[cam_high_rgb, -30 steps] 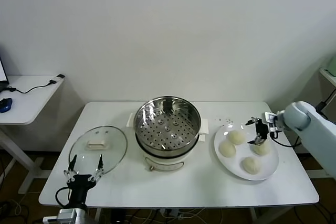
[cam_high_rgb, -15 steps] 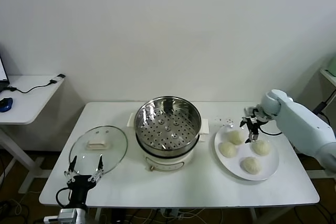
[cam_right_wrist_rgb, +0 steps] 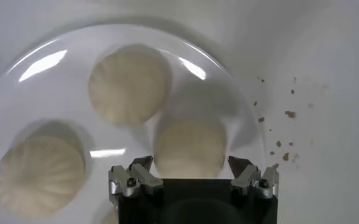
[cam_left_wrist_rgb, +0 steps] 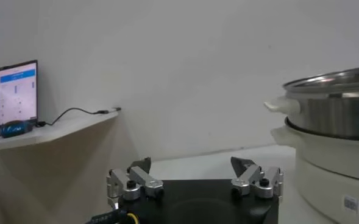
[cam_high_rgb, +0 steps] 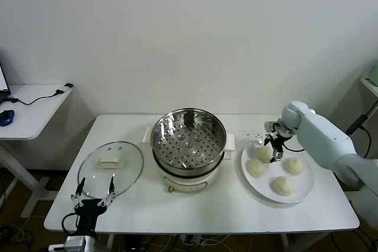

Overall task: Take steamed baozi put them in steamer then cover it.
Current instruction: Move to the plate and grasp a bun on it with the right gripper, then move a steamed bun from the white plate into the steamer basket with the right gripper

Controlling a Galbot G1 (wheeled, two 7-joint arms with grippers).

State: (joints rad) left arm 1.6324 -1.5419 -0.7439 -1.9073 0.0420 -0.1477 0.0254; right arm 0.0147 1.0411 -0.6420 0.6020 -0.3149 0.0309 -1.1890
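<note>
Several cream-white baozi lie on a white plate (cam_high_rgb: pixel 307 186) at the table's right. My right gripper (cam_high_rgb: pixel 273 144) hangs over the back-left baozi (cam_high_rgb: pixel 263 154). In the right wrist view that baozi (cam_right_wrist_rgb: pixel 189 148) sits between the jaws of the right gripper (cam_right_wrist_rgb: pixel 191 165), which stand open on either side of it. Three more baozi (cam_right_wrist_rgb: pixel 129 84) (cam_right_wrist_rgb: pixel 39 175) lie beside it on the plate (cam_right_wrist_rgb: pixel 69 125). The steel steamer (cam_high_rgb: pixel 188 143) stands uncovered at the table's middle, its perforated tray bare. The glass cover (cam_high_rgb: pixel 110 162) lies flat to its left. My left gripper (cam_high_rgb: pixel 93 196) waits open near the front left edge.
A side desk (cam_high_rgb: pixel 29 107) with a mouse and cable stands off to the left. Crumbs (cam_right_wrist_rgb: pixel 287 113) dot the table beside the plate. The steamer's wall (cam_left_wrist_rgb: pixel 337 103) rises close by in the left wrist view, beyond the left gripper (cam_left_wrist_rgb: pixel 194 170).
My right gripper has moved left across the plate, from above the right-hand baozi to the back-left one. The left arm has not moved.
</note>
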